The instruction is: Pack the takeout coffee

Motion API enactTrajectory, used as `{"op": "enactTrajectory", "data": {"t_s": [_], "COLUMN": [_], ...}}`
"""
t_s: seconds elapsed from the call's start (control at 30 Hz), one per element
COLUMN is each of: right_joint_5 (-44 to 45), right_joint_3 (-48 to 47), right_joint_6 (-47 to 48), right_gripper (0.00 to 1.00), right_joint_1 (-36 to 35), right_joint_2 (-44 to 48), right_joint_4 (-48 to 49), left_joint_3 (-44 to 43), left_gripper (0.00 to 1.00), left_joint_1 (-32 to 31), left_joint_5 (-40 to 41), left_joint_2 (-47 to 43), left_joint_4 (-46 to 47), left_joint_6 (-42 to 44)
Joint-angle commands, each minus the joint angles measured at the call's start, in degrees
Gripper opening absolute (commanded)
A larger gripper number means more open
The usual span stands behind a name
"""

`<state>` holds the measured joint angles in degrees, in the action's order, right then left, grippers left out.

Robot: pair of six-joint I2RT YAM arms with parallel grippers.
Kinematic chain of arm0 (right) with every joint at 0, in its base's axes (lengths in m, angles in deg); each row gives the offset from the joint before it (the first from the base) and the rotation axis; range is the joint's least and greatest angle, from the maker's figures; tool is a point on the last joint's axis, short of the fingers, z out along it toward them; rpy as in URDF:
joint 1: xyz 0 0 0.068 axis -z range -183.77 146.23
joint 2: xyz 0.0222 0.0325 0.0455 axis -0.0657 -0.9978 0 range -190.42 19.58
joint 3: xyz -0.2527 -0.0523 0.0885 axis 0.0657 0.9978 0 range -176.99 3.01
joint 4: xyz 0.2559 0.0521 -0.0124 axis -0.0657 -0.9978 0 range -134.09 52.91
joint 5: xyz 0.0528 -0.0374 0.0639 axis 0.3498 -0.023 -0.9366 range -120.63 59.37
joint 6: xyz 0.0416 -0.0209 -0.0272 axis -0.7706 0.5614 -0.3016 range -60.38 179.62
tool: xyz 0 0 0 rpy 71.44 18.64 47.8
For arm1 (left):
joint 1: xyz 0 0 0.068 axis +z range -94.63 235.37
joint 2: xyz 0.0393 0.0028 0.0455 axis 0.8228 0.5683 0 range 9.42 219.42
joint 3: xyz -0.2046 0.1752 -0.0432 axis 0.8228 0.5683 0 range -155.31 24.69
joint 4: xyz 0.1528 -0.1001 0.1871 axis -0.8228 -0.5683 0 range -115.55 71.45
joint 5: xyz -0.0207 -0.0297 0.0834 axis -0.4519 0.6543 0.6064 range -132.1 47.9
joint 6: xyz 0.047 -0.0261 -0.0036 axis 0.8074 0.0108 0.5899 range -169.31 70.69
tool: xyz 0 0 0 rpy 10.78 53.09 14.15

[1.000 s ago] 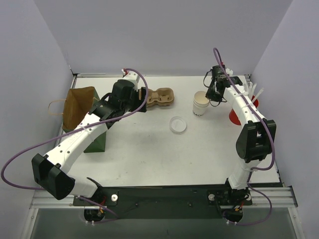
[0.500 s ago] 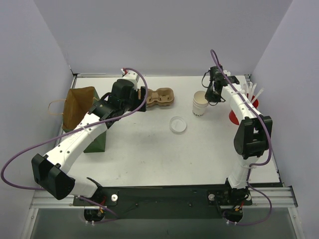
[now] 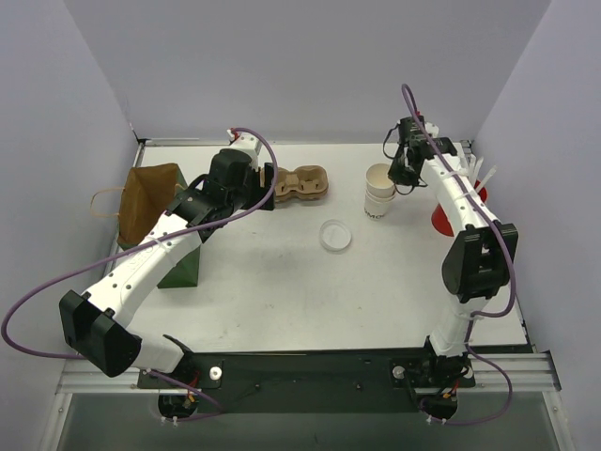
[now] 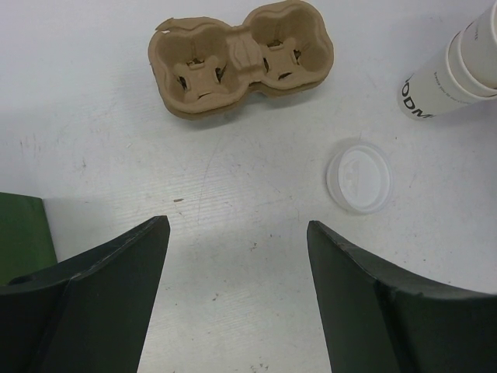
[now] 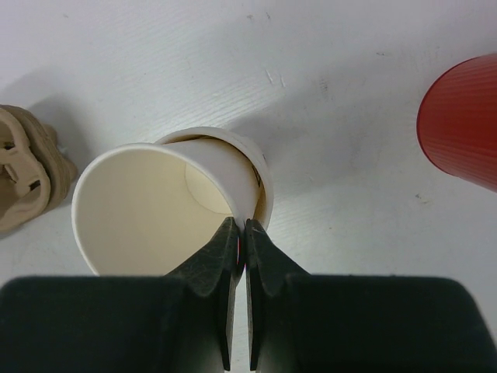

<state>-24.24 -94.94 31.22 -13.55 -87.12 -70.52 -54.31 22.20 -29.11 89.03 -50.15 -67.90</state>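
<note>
The pulp carrier point(image 3: 302, 183) sits toward the far side of the table point(image 3: 282, 282), both of its wells bare. Seen from overhead, the two paper cups stand nested together to the right of the carrier, clear of it. The right gripper point(image 5: 241, 233) is pinched tight on the rim of the upper cup point(image 5: 147, 202). One finger is inside the mouth and the other outside, with the paper wall caught between them. That upper cup sits askew in the lower cup point(image 5: 260, 175), whose rim peeps out just past the fingertips.

A round whitish lid point(image 3: 335, 235) lies flat on the table, nearer the arm bases than the carrier and a little to its right. It touches neither cup. Beyond the cups, still further from the carrier, stands a red cup point(image 5: 466, 116).

The left gripper point(image 4: 237, 225) hangs just left of the carrier with its jaws spread wide and nothing between them. A brown paper bag point(image 3: 150, 193) is well to the carrier's left.
</note>
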Motion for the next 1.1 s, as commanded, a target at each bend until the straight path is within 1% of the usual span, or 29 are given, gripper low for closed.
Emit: {"op": "enactTrajectory", "data": {"t_s": [0.0,0.1,0.27,0.37,0.4,0.43,0.57,0.6,0.67,0.7,0.77,0.8,0.9,0.93,1.07], "right_joint_5": [0.81,0.29,-1.03,-1.29,-1.56,-1.82,-2.79,-3.05,-4.28,-5.15,-5.86,-8.13,-9.64,-10.08,-11.75], "right_joint_3": [-4.87,-5.58,-6.64,-6.90,-6.73,-6.46,-3.74,-2.26,-0.32,2.39,5.39,9.06,13.39,15.32,17.27], "right_joint_6": [0.28,-0.25,-0.25,-0.07,-0.07,-0.07,-0.51,-0.86,-1.74,-2.09,-3.50,-3.85,-5.61,-5.96,-7.80], "right_gripper": [0.00,0.00,0.00,0.00,0.00,0.00,0.00,0.00,0.00,0.00,0.00,0.00,0.00,0.00,0.00], "right_joint_1": [0.03,0.20,-0.41,-1.81,-2.26,-2.78,-7.43,-9.97,-12.27,-14.63,-16.66,-18.76,-22.11,-24.56,-28.71], "right_joint_2": [4.57,5.27,9.22,11.50,12.12,13.34,16.34,17.04,17.66,18.10,18.71,19.15,18.28,17.67,13.63], "right_joint_4": [-2.25,-2.87,-3.13,-3.92,-4.10,-4.19,-4.10,-4.10,-3.75,-3.40,-1.38,0.63,4.06,4.68,7.76], "left_joint_3": [-2.56,-2.82,-3.26,-3.53,-3.44,-3.53,-2.65,-2.82,-3.44,-3.61,-3.44,-3.27,-3.00,-2.74,-1.68], "left_gripper": [0.82,0.82,0.83,0.86,0.88,0.97,0.97,0.97,0.97,0.97,0.97,0.97,0.97,0.98,0.97], "left_joint_1": [0.47,0.47,0.56,0.91,1.00,1.09,1.88,2.05,2.32,2.32,2.41,2.41,2.41,2.41,2.41], "left_joint_5": [-1.04,-1.39,-0.69,-0.60,-0.51,-0.08,-0.34,-0.34,0.01,0.71,1.15,1.33,1.59,1.77,1.42], "left_joint_2": [0.01,0.10,-0.07,-0.07,-0.25,-0.51,-1.74,-1.83,-1.92,-2.01,-2.62,-3.06,-3.76,-3.85,-4.55], "left_joint_4": [0.83,0.92,1.27,1.27,1.45,1.53,2.68,2.42,1.72,0.93,0.40,0.22,-0.83,-0.92,-1.01], "left_joint_6": [0.92,0.92,1.19,1.01,0.84,0.49,0.13,0.13,-0.22,-0.48,-0.66,-0.83,-0.75,-0.66,-0.57]}}
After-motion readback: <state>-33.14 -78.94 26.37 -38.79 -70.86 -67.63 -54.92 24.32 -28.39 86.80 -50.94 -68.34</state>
